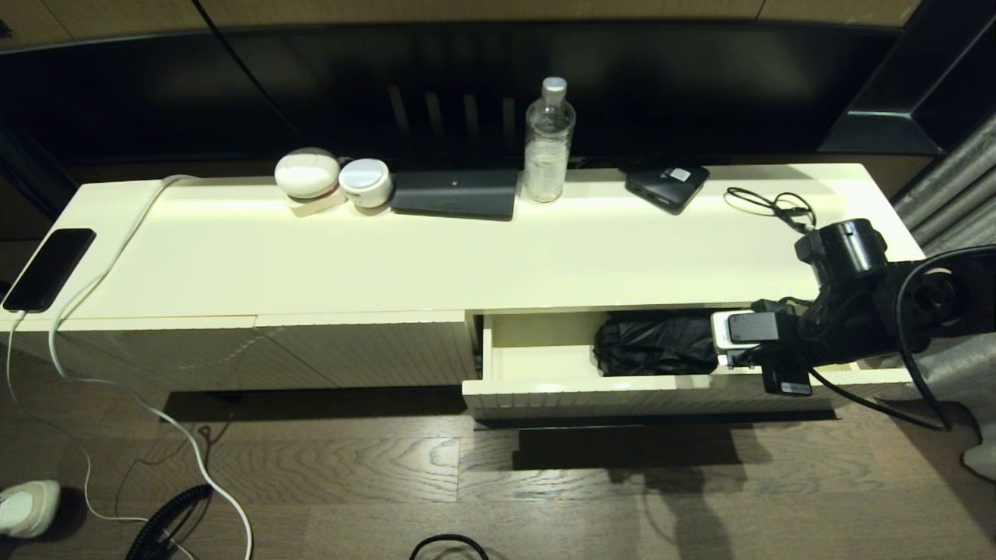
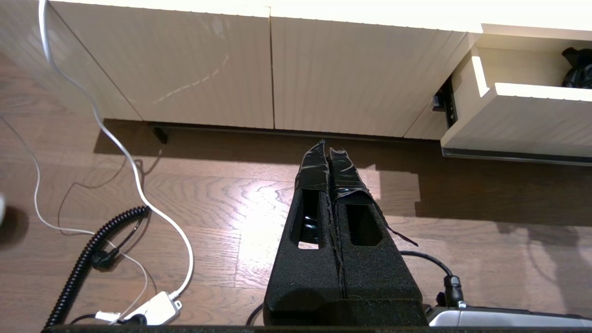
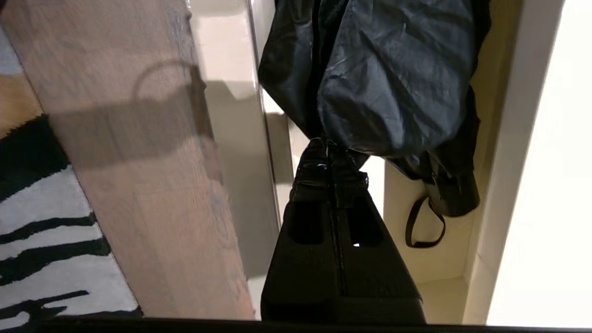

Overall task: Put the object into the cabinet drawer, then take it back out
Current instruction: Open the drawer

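The cabinet drawer [image 1: 545,385] stands pulled out at the right of the low cream cabinet. Inside it lies the black folding umbrella [image 1: 654,342], a crumpled bundle of shiny fabric. My right gripper [image 1: 724,346] reaches into the drawer from the right. In the right wrist view its jaws are pressed together at the edge of the umbrella fabric [image 3: 393,78], right gripper [image 3: 329,145] pinching a fold. The short handle [image 3: 455,194] and strap [image 3: 423,226] rest against the drawer wall [image 3: 434,263]. My left gripper [image 2: 327,148] hangs shut and empty over the wooden floor, left of the drawer [image 2: 532,115].
On the cabinet top stand a clear bottle [image 1: 548,140], a flat black box with a white label [image 1: 667,185], a thin black cable [image 1: 770,204], a dark flat device [image 1: 455,194], two white round cases [image 1: 307,173] and a phone [image 1: 48,268]. A white cable [image 1: 194,459] trails over the floor.
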`<state>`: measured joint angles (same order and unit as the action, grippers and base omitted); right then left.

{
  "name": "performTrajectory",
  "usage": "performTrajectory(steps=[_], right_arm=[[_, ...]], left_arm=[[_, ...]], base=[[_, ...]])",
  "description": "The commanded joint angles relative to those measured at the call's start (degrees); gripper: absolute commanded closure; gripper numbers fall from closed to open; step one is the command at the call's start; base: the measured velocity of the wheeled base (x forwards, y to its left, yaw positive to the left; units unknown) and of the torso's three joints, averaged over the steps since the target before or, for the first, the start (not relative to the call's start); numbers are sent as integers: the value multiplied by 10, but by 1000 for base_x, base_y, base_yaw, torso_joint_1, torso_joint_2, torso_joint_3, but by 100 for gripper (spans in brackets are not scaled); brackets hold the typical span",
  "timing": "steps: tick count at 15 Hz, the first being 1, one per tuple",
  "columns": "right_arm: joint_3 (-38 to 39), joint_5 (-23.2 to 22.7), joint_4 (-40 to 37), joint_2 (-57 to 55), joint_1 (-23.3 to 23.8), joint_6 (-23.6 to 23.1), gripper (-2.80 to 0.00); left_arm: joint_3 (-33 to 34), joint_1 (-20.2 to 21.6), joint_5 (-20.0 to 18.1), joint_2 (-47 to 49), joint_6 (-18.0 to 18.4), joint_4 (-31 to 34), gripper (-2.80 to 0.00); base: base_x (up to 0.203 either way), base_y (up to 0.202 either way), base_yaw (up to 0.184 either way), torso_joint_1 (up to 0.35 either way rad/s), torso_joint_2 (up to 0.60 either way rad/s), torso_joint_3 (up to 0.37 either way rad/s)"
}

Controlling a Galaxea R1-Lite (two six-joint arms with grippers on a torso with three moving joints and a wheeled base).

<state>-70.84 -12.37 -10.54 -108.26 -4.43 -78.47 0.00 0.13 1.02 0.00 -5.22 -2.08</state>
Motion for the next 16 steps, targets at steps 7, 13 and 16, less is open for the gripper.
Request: performTrajectory(steps=[7, 13, 16], right_arm=[[-11, -5, -95, 13, -2, -1, 0], [16, -13, -156, 34, -5, -1, 0], [51, -12, -150, 36, -8, -2, 0]], left_arm=[[0, 0, 0, -1, -1, 0, 0], [0, 0, 0, -1, -1, 0, 0], [0, 0, 0, -1, -1, 0, 0]], base=[[0, 0, 0, 0, 0, 0], [0, 0, 0, 0, 0, 0], [0, 0, 0, 0, 0, 0]])
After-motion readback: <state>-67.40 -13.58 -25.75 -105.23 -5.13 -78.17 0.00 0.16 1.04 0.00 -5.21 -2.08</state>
